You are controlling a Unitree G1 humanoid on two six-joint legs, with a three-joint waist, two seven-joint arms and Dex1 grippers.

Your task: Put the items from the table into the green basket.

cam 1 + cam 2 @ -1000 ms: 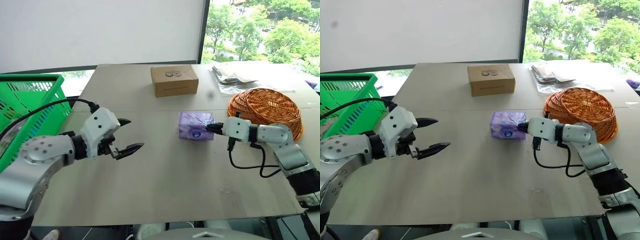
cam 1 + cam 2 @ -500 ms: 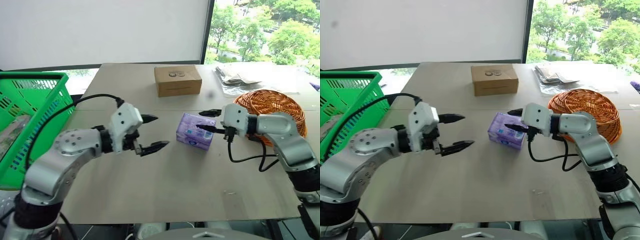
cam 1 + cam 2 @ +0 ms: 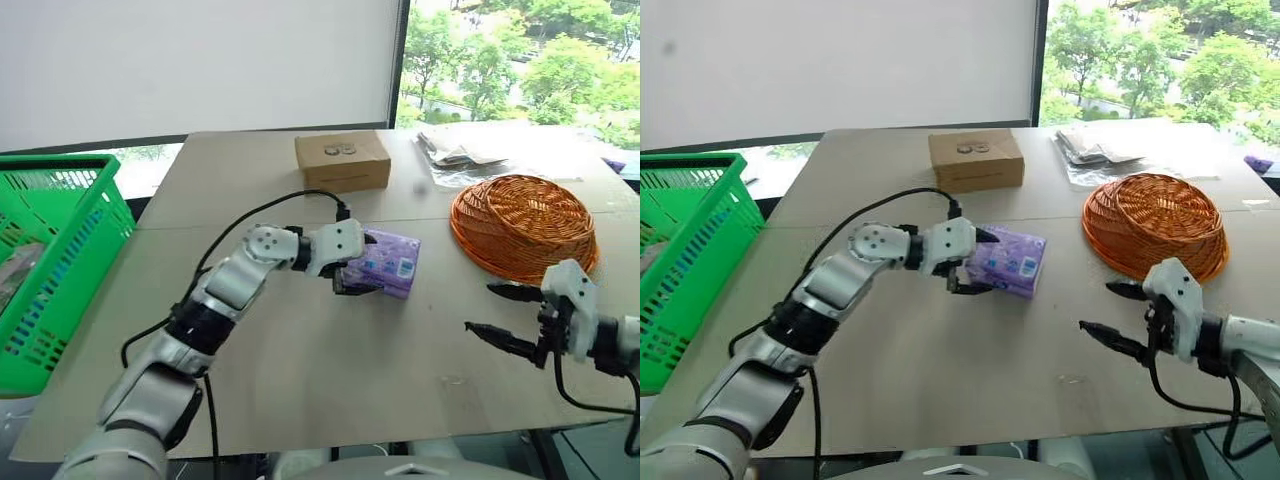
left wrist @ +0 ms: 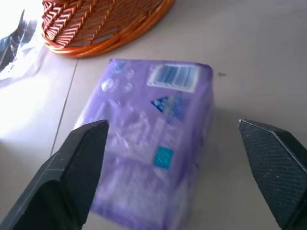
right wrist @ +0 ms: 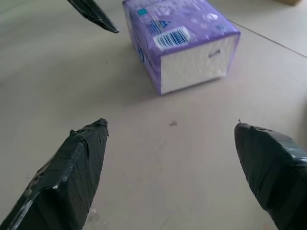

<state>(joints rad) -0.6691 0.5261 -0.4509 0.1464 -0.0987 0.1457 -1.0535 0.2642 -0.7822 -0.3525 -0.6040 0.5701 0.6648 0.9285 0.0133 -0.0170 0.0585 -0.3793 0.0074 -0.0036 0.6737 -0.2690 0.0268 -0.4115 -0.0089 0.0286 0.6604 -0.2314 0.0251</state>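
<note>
The purple tissue pack (image 3: pixel 388 262) lies on the table (image 3: pixel 300 380) near its middle, barcode side up. My left gripper (image 3: pixel 362 265) is open with one finger on each side of the pack's left end; in the left wrist view the pack (image 4: pixel 153 139) sits between the wide-apart fingers (image 4: pixel 76 167). My right gripper (image 3: pixel 480 307) is open and holds nothing, low over the table's front right, well clear of the pack (image 5: pixel 184 40). The green basket (image 3: pixel 60 250) stands beyond the table's left edge.
An orange-brown wicker basket (image 3: pixel 522 225) lies upside down at the right, just beyond my right gripper. A cardboard box (image 3: pixel 342 160) sits at the back centre, a crumpled plastic bag (image 3: pixel 460 150) at the back right. A seam (image 3: pixel 200 222) crosses the tabletop.
My right gripper opened, let go of the tissue pack and drew back to the front right. My left gripper swung right, up to the pack, still open.
</note>
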